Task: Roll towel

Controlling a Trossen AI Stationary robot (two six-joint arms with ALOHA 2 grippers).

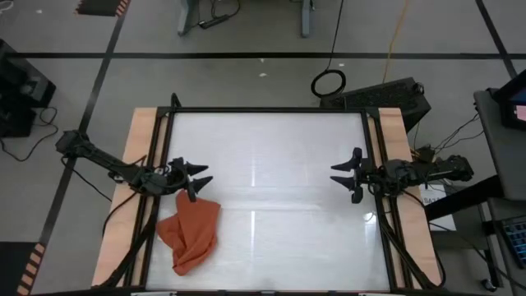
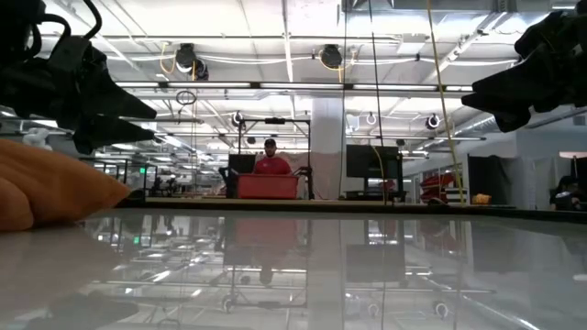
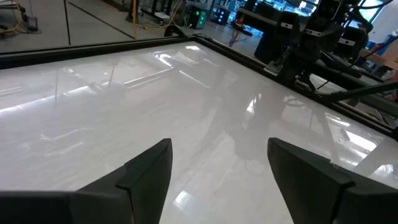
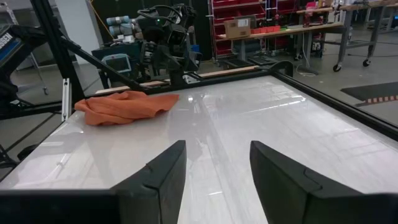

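Towel (image 1: 191,234) lay crumpled, apparently untouched; left gripper (image 1: 197,179) and right gripper (image 1: 343,174) both open, empty. Risked rolling bunched, lopsided, unless flattened first.

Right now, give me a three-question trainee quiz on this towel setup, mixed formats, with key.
1. True or false: the towel lies flat and spread out on the table.
2. Which gripper is nearer the towel? A) left gripper B) right gripper
3. Fill in: neither gripper holds anything; both are ____.

Key:
1. False: it lies crumpled in a heap at the table's left side.
2. A: it hangs just beside the towel's upper edge in the high view; the right gripper is at the opposite side.
3. Open.
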